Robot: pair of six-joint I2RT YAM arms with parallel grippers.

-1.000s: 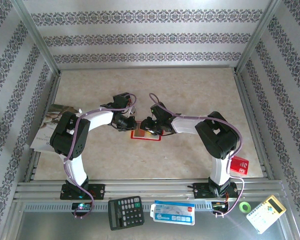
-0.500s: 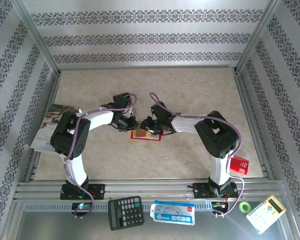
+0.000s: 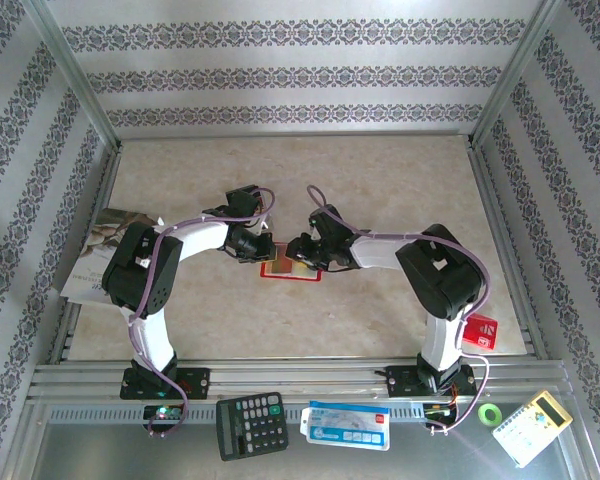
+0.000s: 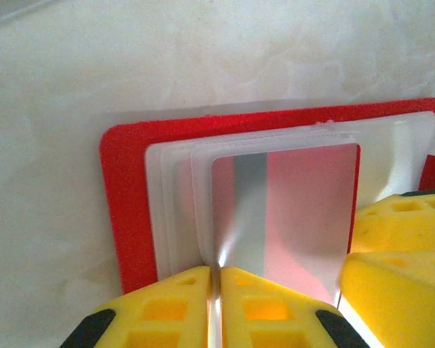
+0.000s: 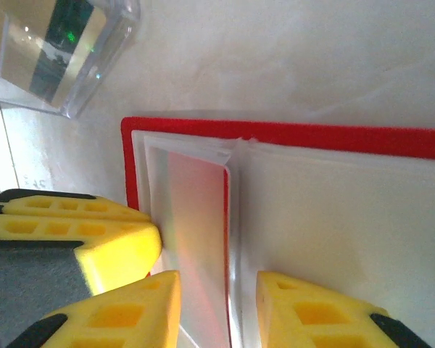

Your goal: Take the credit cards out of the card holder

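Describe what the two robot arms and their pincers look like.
The left arm and right arm have white links, black joint housings and purple cables alongside. The left pincer and right pincer carry blocky yellow fingers with square recesses.

1. We see the card holder (image 4: 127, 217): red, pockets milky white.
2. Card (image 4: 304, 210) in it: pinkish red, one grey stripe.
3. Fingers (image 4: 167, 304): yellow.
4. Table (image 3: 380, 180): beige, marbled.
5. Walls (image 3: 280, 75): pale, dark floral bands.
6. Beyond the table's near edge: black calculator (image 3: 252, 424), blue-white packet (image 3: 346, 425), green roll (image 3: 491, 413).
7. Near-right corner: red box (image 3: 477, 331), white marks.
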